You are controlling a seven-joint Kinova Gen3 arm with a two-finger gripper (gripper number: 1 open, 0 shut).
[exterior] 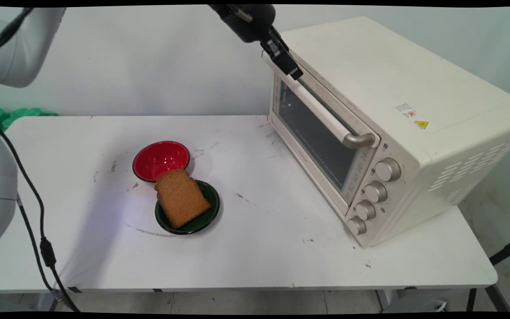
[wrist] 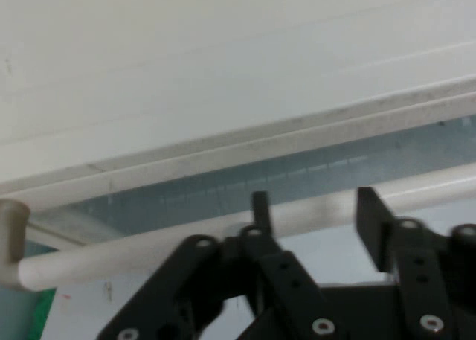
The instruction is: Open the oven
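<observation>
Oven handle (exterior: 319, 108), a cream bar across the top of the toaster oven (exterior: 396, 128) door, runs between the spread jaws of the gripper (exterior: 291, 70), which are not clamped on it. On the bench (exterior: 281, 248) well to the left, a bread slice (exterior: 181, 197) lies on a green plate (exterior: 208, 217), touching a red bowl (exterior: 161, 159).

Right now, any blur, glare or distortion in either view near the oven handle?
Main view: sharp, curved frame edges suggest lens distortion; soft shadow left of the green plate; no strong glare on the oven door glass. Hand view: the handle and the gripper look soft; the oven top is pale and washed out.
</observation>
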